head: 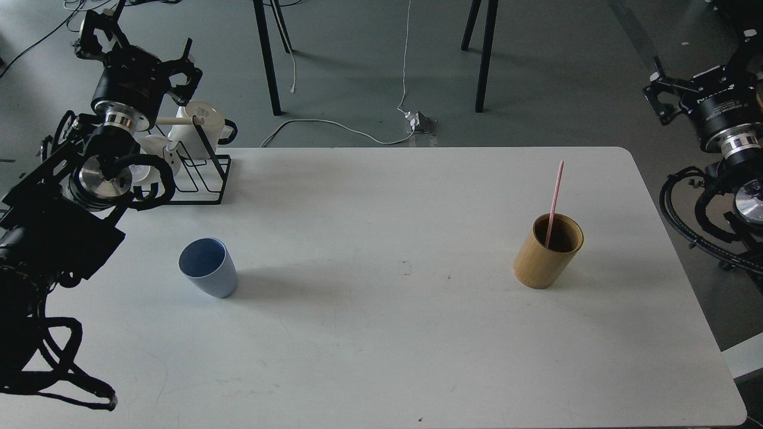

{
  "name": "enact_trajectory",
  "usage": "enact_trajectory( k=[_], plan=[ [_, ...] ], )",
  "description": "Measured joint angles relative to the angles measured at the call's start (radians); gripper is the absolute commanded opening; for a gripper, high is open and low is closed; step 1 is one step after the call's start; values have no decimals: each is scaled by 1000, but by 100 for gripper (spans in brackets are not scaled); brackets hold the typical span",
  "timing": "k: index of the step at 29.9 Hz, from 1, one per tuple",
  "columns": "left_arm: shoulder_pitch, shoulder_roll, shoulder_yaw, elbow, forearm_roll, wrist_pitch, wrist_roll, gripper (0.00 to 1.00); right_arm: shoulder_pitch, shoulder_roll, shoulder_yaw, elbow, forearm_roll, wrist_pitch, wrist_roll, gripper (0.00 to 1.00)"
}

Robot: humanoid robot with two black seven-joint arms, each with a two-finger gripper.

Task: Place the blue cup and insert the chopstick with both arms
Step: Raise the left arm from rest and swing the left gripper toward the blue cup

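The blue cup [207, 267] stands upright on the left half of the white table [381, 357], its mouth open to me. The pink chopstick [555, 199] leans inside a tan bamboo cylinder [547, 253] on the right half, its top sticking well out. My left gripper [140, 53] hovers past the table's far left corner, above the mug rack, its two claws spread apart with nothing between them. My right gripper [661, 92] hangs off the table's right side, well away from the cylinder. It is dark and partly cut off by the view's edge.
A black wire mug rack [199, 173] with white mugs [199, 128] and a wooden rod stands at the far left corner, right under my left arm. Chair legs [268, 59] and a white cable [334, 125] lie on the floor beyond the table.
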Motion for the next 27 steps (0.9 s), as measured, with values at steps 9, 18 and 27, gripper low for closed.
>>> enact_trajectory(
  k=[9, 18, 27],
  plan=[
    [0, 7, -1, -1, 0, 0, -27, 100, 0, 0, 0, 1, 0, 0, 0, 99],
    [5, 124, 59, -240, 31, 0, -20, 100, 0, -1, 6, 1, 0, 0, 1, 99],
    [23, 417, 232, -708, 534, 74, -26, 99, -3, -46, 9, -1, 0, 0, 2, 99]
  ],
)
